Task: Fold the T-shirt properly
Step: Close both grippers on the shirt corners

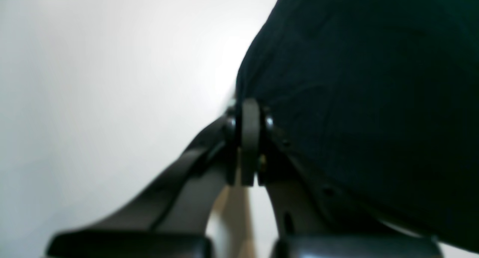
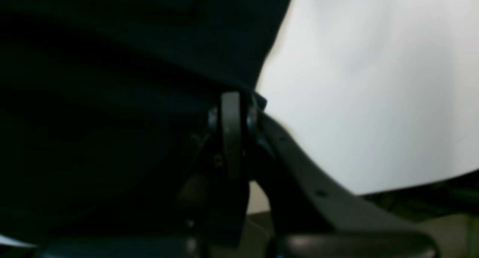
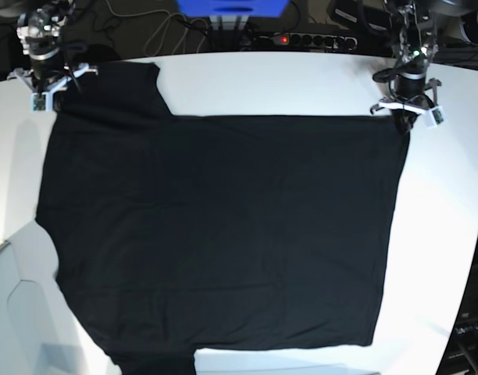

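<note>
base: overhead, looking down on whole worktop (image 3: 301, 86). wrist views: close behind each pincer, at far t-shirt (image 3: 223, 226) corners.

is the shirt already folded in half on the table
No, the shirt lies spread flat in one layer across the white table.

A white table (image 3: 301, 90) with a power strip (image 3: 305, 39) behind.

We find no text, label, brand, number or sign that we can read in any view; the T-shirt (image 3: 223, 234) shows us only plain black fabric, with no print or tag visible.
</note>
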Robot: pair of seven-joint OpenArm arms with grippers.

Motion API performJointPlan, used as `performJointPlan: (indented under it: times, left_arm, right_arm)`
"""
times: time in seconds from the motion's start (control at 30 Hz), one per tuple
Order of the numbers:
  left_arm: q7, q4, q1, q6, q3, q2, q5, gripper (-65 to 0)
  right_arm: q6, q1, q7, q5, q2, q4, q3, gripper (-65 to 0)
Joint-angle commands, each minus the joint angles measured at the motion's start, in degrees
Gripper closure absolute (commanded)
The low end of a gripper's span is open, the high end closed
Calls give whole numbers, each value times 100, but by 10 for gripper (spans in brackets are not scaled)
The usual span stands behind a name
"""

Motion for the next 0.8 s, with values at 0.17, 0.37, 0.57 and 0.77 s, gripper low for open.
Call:
performJointPlan:
  times: [0.17,0.37,0.57,0.77]
  left_arm:
    - [-136,559,276,-10,-64,-61,-6,0]
    - [-145,964,575,-10,-170,-61,-6,0]
    - [-101,1157,654,-10,-592,168,-6,0]
    - [-101,1192,715,-10,-706,212,-6,0]
  right_arm:
    - [414,-131,133,43,-94,511,48,0]
    - [985,-87,133,43,-543,924,426,0]
    - [1267,-114,142,43,-543,1039,540,0]
    - [1267,-114,168,43,-534,1065,611,0]
